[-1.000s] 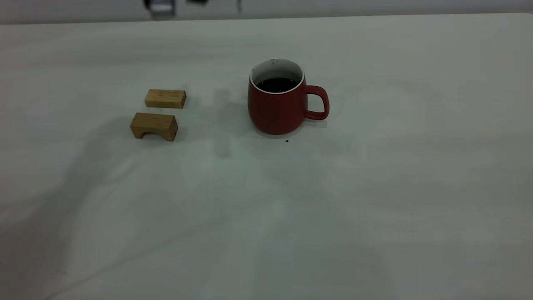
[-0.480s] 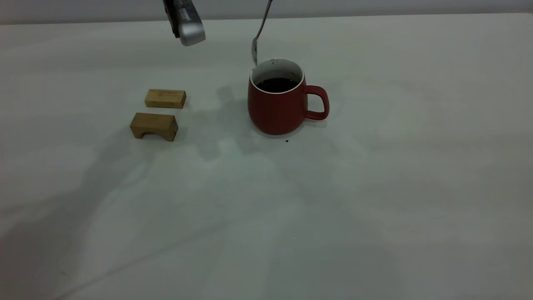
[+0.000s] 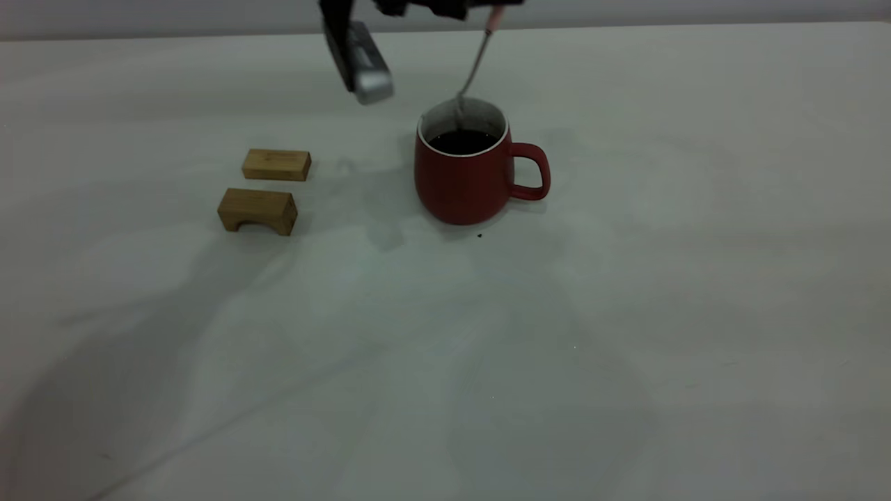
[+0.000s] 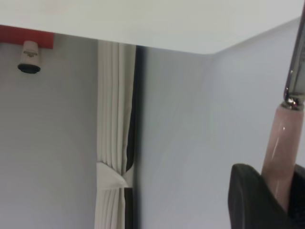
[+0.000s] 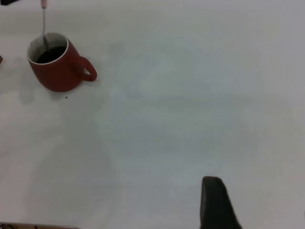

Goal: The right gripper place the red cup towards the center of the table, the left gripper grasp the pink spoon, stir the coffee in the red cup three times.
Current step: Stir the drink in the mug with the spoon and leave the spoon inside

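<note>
The red cup [image 3: 463, 167] stands on the pale worktop [image 3: 626, 313], and its loop handle points away from the two wooden blocks [image 3: 266, 188]. Dark coffee [image 3: 463, 141] sits inside the cup.

In the exterior view, the left pincer [image 3: 480, 8] is just above the cup, at the very top of the picture, so only part of it shows. It holds the pink spoon [image 3: 473, 66] by the pink end. The spoon slants down, and its metal end is inside the cup at the far wall, at or just above the coffee. I cannot tell if it touches the coffee. A silver-grey part hangs above the space between the blocks and the cup.

The left wrist view shows the grip up close: dark fingers [image 4: 255, 200] pinch the pink handle. The cup is not in that view, only a wall and a curtain [image 4: 114, 143].

The right wrist view shows the cup far off with the spoon going straight down into it. The right pincer is well apart from the cup, and only one dark finger tip [image 5: 215, 202] shows, so I cannot tell if it is spread or pressed together.
</note>
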